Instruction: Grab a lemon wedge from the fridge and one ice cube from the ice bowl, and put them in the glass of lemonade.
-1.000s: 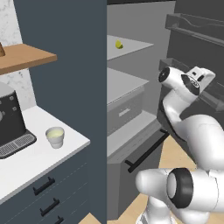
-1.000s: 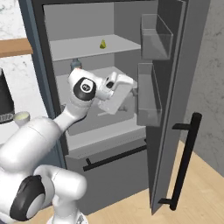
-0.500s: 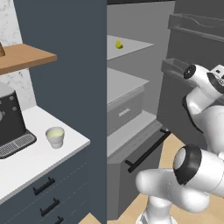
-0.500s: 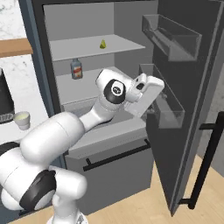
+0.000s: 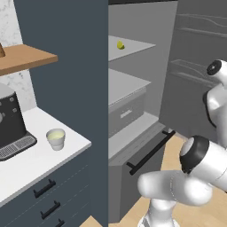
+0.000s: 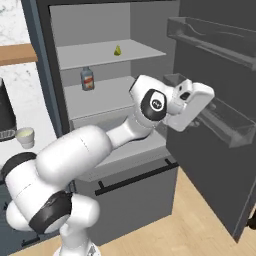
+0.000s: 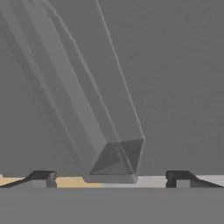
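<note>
Fridge (image 6: 105, 30) door is swinging wider than a second ago, the arm's hand pressing against its inner racks. Claw (image 7: 109, 177) is spread open, holding nothing. Lemon wedge (image 6: 118, 50) is sitting on the top shelf, now reachable; glass of lemonade (image 5: 56, 139) is waiting on the surface (image 5: 26, 164).

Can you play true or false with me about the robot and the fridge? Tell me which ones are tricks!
1. The fridge door is open. True.
2. The lemon wedge sits on the top shelf. True.
3. The claw is squeezing the lemon wedge. False: its jaws are wide open with nothing between them, facing the inside of the fridge door.
4. The glass of lemonade is inside the fridge. False: it stands on the white counter beside the coffee machine.
5. A small bottle stands on the shelf below the lemon wedge. True.
</note>
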